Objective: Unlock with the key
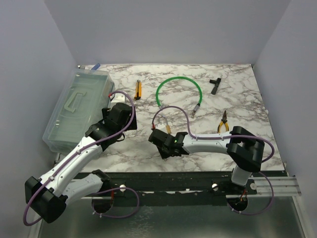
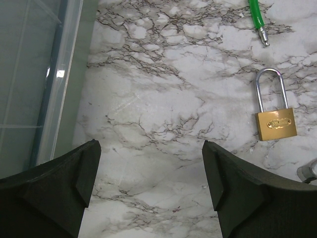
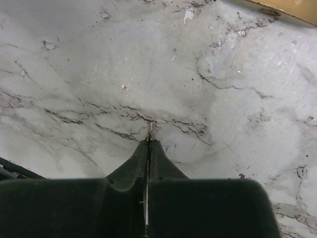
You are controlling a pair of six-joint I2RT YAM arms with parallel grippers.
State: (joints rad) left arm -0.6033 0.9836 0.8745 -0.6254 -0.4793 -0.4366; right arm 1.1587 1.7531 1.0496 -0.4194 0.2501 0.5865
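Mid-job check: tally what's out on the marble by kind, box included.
Hand tools: 3 (utility knife, pliers, black T-shaped tool)
Lock parts: 2 (padlock, key pinched in the right gripper)
Cables: 1 (green cable)
Boxes: 1 (clear storage box)
Unclear: 1 (small blue item behind the box)
Total: 8

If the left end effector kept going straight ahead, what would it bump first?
Probably the bare marble table. The left end effector is open over it; the brass padlock lies off to the right, the plastic box to the left.
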